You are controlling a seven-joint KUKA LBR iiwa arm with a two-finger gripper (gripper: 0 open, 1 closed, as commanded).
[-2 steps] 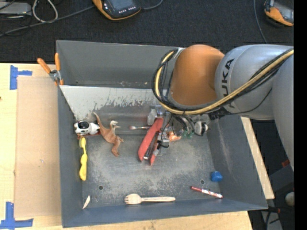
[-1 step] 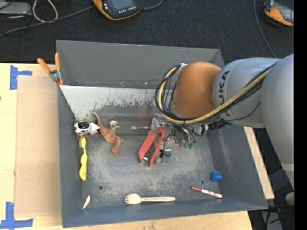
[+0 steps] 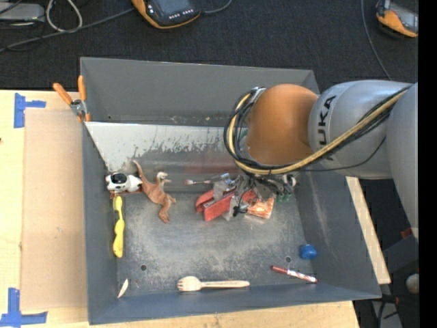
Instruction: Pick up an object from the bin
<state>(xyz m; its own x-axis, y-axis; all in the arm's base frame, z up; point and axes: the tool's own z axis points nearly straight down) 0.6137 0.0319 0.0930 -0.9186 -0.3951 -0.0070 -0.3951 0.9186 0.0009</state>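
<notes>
Gripper (image 3: 240,197) hangs under the arm's orange cover (image 3: 280,125), just right of the frame's centre, low over a red block (image 3: 213,208) and an orange packet (image 3: 261,208) lying just beside each other. Whether it is clenched or released I cannot tell. A brown dinosaur (image 3: 158,194) lies left of them, a wooden fork (image 3: 213,284) at lower centre, a blue ball (image 3: 308,252) at lower right.

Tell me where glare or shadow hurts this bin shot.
Camera view: glare washes the bin's back wall; the arm's orange cover shades the red thing and the orange packet at its lower edge; the yellow brush, toy dinosaur and wooden fork lie evenly lit.
</notes>
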